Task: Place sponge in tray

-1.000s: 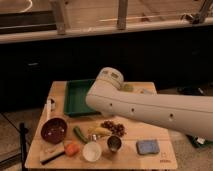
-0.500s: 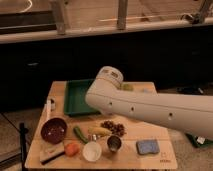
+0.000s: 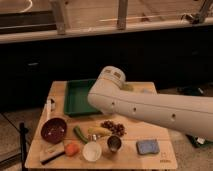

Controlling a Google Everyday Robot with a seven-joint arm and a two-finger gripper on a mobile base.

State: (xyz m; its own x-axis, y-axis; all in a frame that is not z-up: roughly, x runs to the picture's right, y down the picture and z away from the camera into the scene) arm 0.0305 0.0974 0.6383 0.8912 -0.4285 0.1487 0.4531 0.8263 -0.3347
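The blue-purple sponge (image 3: 148, 146) lies flat near the front right corner of the wooden table (image 3: 145, 162). The green tray (image 3: 76, 100) sits at the back left of the table, and the part of its inside that shows is bare. A thick white arm link (image 3: 145, 107) reaches from the right edge across the middle of the view, above the table, and covers the tray's right side. My gripper is not visible in this view. It may be hidden behind the arm or out of the picture.
In front of the tray are a dark red bowl (image 3: 53, 130), a tan block with a dark edge (image 3: 51, 153), an orange piece (image 3: 72, 149), a white cup (image 3: 92, 151), a steel cup (image 3: 114, 143), a green vegetable (image 3: 80, 134), a banana (image 3: 99, 131) and grapes (image 3: 115, 127). A dark counter runs behind the table.
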